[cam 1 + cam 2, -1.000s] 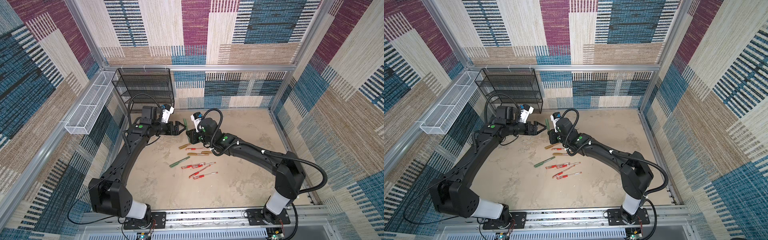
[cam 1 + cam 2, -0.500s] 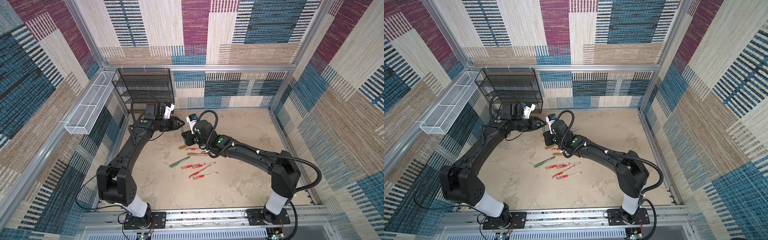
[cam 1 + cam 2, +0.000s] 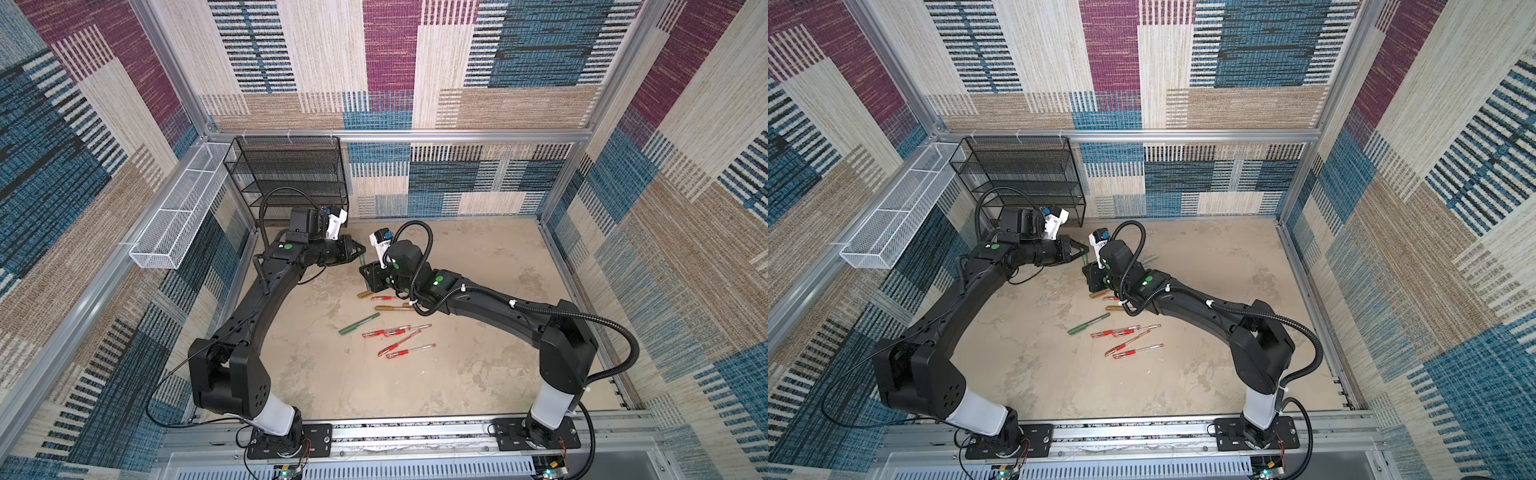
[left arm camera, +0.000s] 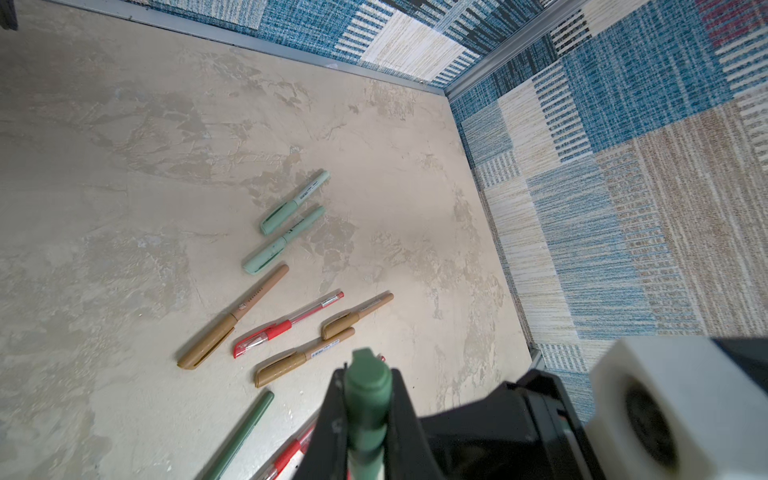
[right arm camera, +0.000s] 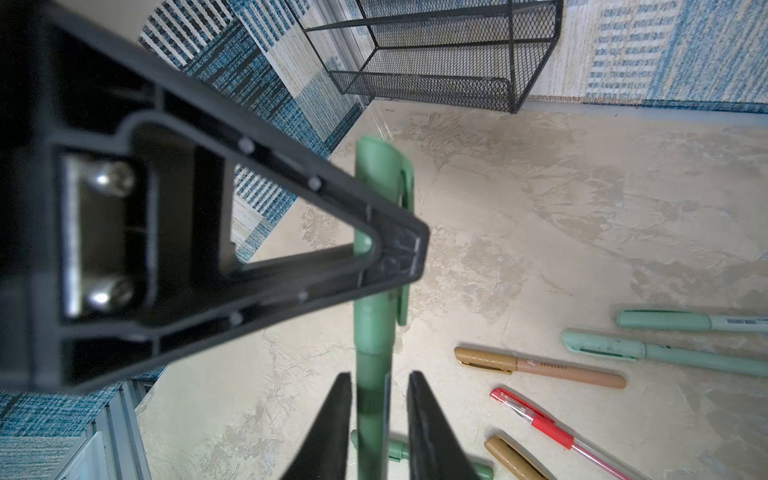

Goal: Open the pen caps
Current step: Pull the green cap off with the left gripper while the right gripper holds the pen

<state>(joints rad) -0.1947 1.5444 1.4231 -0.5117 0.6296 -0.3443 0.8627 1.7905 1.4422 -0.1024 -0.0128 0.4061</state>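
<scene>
Patchwork carpet walls [image 3: 390,50] enclose a beige floor [image 3: 478,257] and black mesh shelf [image 3: 291,174]

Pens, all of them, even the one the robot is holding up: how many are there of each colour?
Red pens: 5
Gold pens: 3
Light mint pens: 2
Dark green pens: 2
Total: 12

Bright, even light, faint shadows; wrist views blur close up, corners distorted.
</scene>
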